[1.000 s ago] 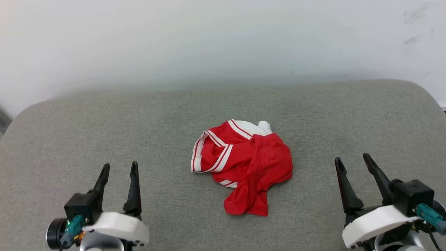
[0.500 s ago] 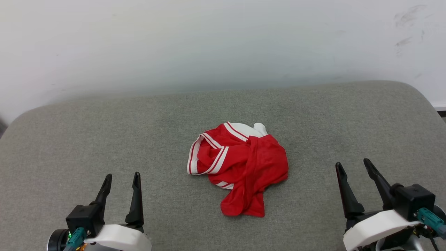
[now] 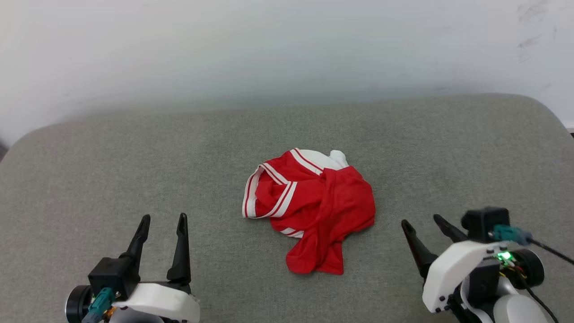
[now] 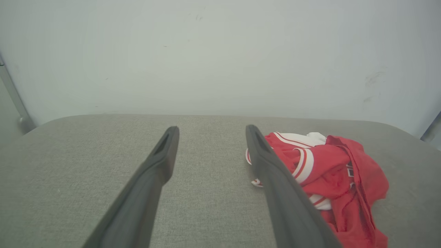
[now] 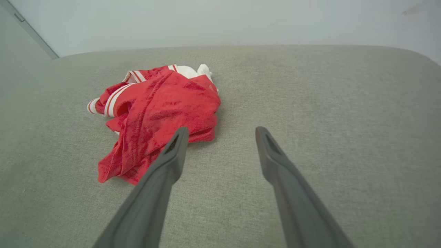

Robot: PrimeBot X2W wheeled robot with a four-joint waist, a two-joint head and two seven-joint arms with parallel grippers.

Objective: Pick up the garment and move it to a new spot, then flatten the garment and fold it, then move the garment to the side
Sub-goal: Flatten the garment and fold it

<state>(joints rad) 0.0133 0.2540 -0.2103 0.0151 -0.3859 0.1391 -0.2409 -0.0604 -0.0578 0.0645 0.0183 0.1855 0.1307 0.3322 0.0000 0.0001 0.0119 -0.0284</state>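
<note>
Head view: garment [image 3: 332, 202] crumpled on cushion [image 3: 134, 170]

Wide grey upholstered surface [image 3: 112, 170] here, woven texture, stretching left to right with rounded far corners. Right behind its far edge rises a plain white wall [image 3: 269, 45], softly and evenly lit. Faint dark scuffs [image 3: 529, 45] mark that wall at the far right. A pale pipe [image 4: 12, 91] slants down at the left.

One garment [image 3: 323, 202], one grey cushion [image 3: 89, 170], two tools: left tool [image 3: 164, 216] and right tool [image 3: 421, 220].
</note>
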